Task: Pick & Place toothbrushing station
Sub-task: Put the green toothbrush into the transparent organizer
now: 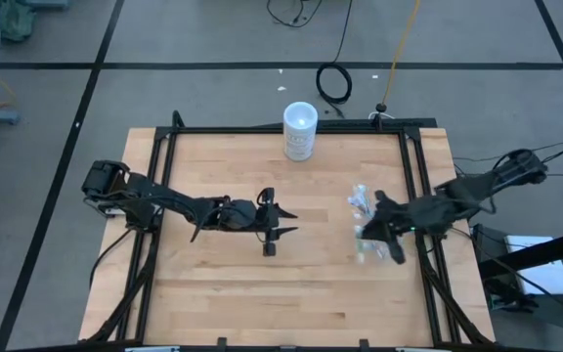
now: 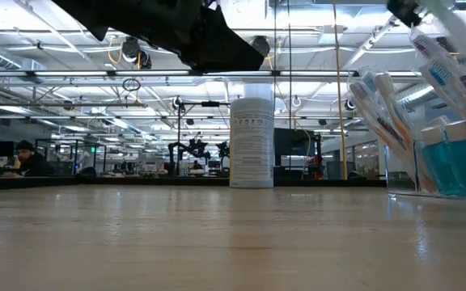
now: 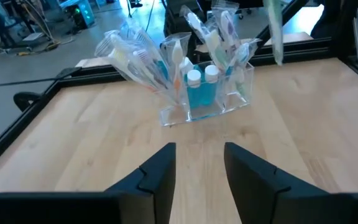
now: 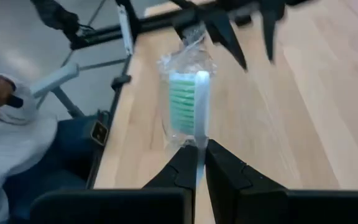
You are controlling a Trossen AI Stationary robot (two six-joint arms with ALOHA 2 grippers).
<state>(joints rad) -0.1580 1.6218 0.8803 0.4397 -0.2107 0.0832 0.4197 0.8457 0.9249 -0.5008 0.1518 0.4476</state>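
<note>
With the clear station point(image 3: 207, 93) already crowded with brushes and teal bottles, the right gripper point(image 4: 199, 163) pinches a wrapped green toothbrush point(image 4: 188, 102) not yet placed; the left gripper point(image 3: 197, 165), empty, jaws parted, faces the station.

I'm working in a large open lab hall: ceiling strip lights point(image 2: 47, 48), glass partitions point(image 2: 87, 153), taped concrete floor point(image 1: 213, 39), and a person at a desk point(image 2: 24, 158) beyond my worktop point(image 2: 217, 234).
</note>
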